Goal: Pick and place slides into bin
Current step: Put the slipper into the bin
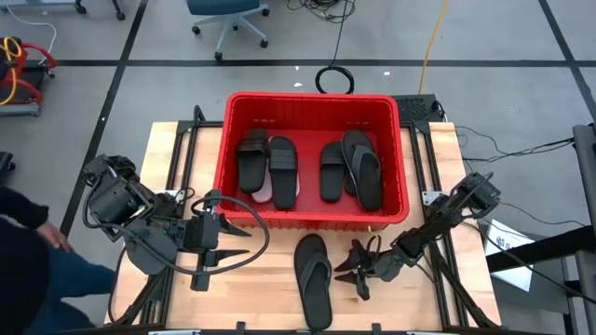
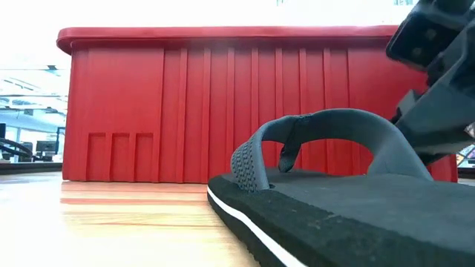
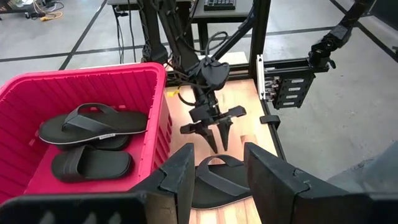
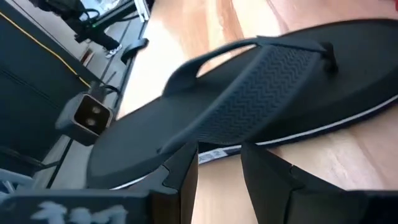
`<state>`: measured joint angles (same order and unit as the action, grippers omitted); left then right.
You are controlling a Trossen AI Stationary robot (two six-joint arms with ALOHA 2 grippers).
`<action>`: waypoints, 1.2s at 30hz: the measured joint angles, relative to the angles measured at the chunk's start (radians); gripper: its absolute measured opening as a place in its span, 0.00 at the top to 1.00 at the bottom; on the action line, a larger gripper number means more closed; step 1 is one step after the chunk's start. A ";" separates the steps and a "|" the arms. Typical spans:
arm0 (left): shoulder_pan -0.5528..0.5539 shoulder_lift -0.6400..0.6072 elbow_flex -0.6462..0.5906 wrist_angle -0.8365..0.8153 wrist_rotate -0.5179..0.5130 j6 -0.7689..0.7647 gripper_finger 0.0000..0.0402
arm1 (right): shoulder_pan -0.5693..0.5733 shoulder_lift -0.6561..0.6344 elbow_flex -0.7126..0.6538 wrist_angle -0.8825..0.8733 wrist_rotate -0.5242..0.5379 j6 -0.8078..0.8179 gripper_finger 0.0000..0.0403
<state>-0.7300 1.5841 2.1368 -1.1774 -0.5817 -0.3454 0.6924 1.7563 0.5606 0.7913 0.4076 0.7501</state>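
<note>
The right gripper (image 1: 357, 270), fingers spread and empty, hangs low just beside the black thong flip-flop (image 1: 314, 279) lying on the wooden table (image 1: 251, 298) in front of the red bin (image 1: 312, 221) holding other slides, while the left gripper (image 1: 231, 253) waits open nearby

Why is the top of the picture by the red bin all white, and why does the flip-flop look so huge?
Low view: bright light behind the bin washes the background out to white; the flip-flop lies right by the camera, so it looms large, its near edge soft. Right wrist view: also very close and blurry.
</note>
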 joint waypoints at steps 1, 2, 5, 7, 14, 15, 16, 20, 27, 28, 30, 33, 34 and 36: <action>0.000 0.000 0.000 0.000 0.001 0.000 0.66 | -0.007 0.012 0.000 0.009 -0.008 0.000 0.71; 0.000 0.000 0.000 0.000 0.001 0.000 0.66 | -0.014 0.023 0.000 0.015 -0.016 0.001 0.71; 0.000 0.000 0.000 0.000 0.001 0.000 0.66 | -0.034 0.049 0.000 0.034 -0.020 0.028 0.71; 0.000 0.000 0.000 0.000 0.002 0.000 0.66 | -0.045 0.059 0.000 0.051 -0.021 0.019 0.71; 0.000 0.000 0.000 -0.001 0.007 0.008 0.66 | -0.097 0.064 0.000 0.079 -0.189 -0.088 0.71; 0.000 0.000 0.000 -0.001 0.007 0.012 0.66 | -0.105 0.064 0.000 0.079 -0.200 -0.106 0.71; 0.000 0.000 0.000 0.000 0.007 0.018 0.66 | -0.112 0.064 0.000 0.081 -0.200 -0.121 0.71; 0.002 0.000 0.000 -0.001 0.007 0.022 0.66 | -0.143 0.064 0.000 0.081 -0.201 -0.125 0.71; 0.005 0.000 0.000 -0.001 0.008 0.011 0.66 | -0.154 0.064 0.000 0.157 -0.292 -0.214 0.71; 0.005 0.000 0.000 -0.001 0.008 0.011 0.66 | -0.156 0.064 0.000 0.173 -0.308 -0.218 0.71; 0.005 0.000 0.000 -0.001 0.008 0.010 0.66 | -0.156 0.064 0.000 0.197 -0.307 -0.214 0.71; 0.005 0.000 0.000 -0.003 0.008 -0.010 0.66 | -0.156 0.064 0.000 0.203 -0.307 -0.200 0.71; 0.005 0.000 0.000 -0.006 0.008 -0.021 0.66 | -0.157 0.064 0.000 0.203 -0.307 -0.196 0.71; 0.005 0.000 0.000 -0.020 0.008 -0.047 0.66 | -0.156 0.064 0.000 0.203 -0.307 -0.194 0.71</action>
<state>-0.7250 1.5841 2.1368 -1.1973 -0.5735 -0.3926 0.5362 1.8206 0.5606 0.9947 0.1009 0.5560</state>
